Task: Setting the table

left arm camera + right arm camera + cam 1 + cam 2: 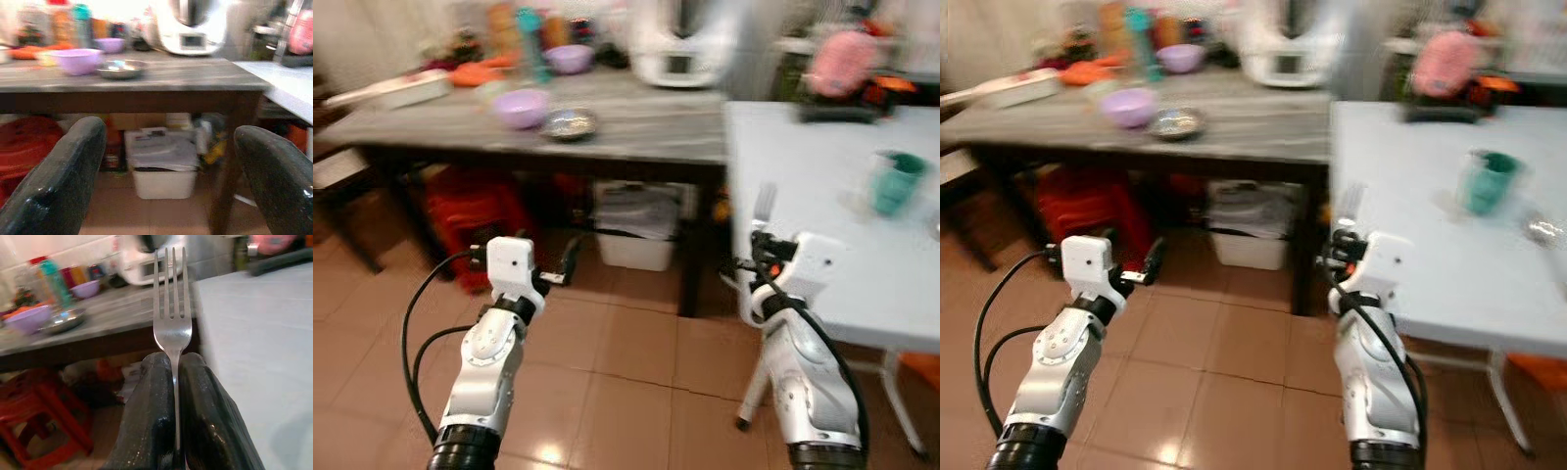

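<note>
Right claw [175, 382], nearest the camera, pinched together on the handle of a silver metal fork [172, 318], tines upright, held just off the near-left edge of the pale blue-white tabletop [822, 206]. Left claw [168, 161], fingers spread wide and empty, raised over the terracotta tile floor [626, 362] facing the grey wood-grain tabletop [636, 122]. Likely hazards: the fork is held only by its thin handle and could pivot or slip if the tines strike the pale tabletop's edge; motion blur suggests the body is moving, so placement may land askew. Under the grey tabletop, a white plastic bin [636, 240], contents unclear. On the pale tabletop toward its right edge, a teal cup [898, 182], contents not visible. On the grey tabletop, a lilac plastic bowl [522, 106] and a shallow steel dish [570, 123], both seemingly empty.
</note>
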`<state>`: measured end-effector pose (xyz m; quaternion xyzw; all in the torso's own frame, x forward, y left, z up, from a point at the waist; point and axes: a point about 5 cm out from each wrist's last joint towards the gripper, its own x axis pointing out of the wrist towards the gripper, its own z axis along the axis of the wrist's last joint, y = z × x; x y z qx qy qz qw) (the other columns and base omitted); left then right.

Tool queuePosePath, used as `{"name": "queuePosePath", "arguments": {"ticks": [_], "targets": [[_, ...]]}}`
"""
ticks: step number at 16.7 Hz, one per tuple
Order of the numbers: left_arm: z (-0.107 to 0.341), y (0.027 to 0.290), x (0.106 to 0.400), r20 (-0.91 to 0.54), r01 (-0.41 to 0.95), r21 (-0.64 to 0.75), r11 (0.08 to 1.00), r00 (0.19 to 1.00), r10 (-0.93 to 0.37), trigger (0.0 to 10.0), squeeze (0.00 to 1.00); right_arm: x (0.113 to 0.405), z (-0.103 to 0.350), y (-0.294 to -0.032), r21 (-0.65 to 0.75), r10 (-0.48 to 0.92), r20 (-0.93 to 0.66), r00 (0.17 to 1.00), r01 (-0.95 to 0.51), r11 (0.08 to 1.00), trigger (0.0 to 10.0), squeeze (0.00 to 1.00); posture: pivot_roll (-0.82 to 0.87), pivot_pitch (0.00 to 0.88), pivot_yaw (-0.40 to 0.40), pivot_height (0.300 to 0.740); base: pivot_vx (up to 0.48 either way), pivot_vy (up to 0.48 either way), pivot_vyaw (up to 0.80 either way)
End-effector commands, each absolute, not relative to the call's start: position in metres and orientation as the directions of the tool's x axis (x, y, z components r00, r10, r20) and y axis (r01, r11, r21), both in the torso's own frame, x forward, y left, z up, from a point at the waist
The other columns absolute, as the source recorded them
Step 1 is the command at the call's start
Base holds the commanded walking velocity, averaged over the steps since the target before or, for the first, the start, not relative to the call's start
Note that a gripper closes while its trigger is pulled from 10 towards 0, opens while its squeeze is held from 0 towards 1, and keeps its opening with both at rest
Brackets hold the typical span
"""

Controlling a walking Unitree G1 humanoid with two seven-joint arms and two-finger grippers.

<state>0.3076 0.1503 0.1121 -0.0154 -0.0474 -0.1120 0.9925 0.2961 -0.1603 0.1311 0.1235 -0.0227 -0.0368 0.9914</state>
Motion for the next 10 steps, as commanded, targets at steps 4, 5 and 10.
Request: {"name": "queuePosePath", "arguments": {"ticks": [4, 5, 10], "targets": [[0.1119, 0.1594, 0.3080, 0.090, 0.196, -0.009, 0.981, 0.977, -0.195, 10.0, 0.00, 0.2998, 0.1387, -0.1477, 0.259, -0.041, 0.067, 0.997, 0.022, 0.966, 10.0, 0.00, 0.06, 0.000, 0.028, 0.740, 0.000, 0.362, 0.61], [0.1119, 0.1594, 0.3081, 0.090, 0.196, -0.009, 0.981, 0.977, -0.195, 10.0, 0.00, 0.2999, 0.1387, -0.1477, 0.259, -0.041, 0.068, 0.997, 0.022, 0.966, 10.0, 0.00, 0.06, 0.000, 0.028, 0.740, 0.000, 0.364, 0.56], [0.1144, 0.1516, 0.3066, 0.106, 0.278, -0.040, 0.960, 0.956, -0.272, 10.0, 0.00, 0.2999, 0.1380, -0.1459, 0.274, -0.043, 0.064, 0.997, 0.024, 0.961, 10.0, 0.00, 0.05, 0.000, 0.029, 0.740, 0.000, 0.072, 0.08]]}}
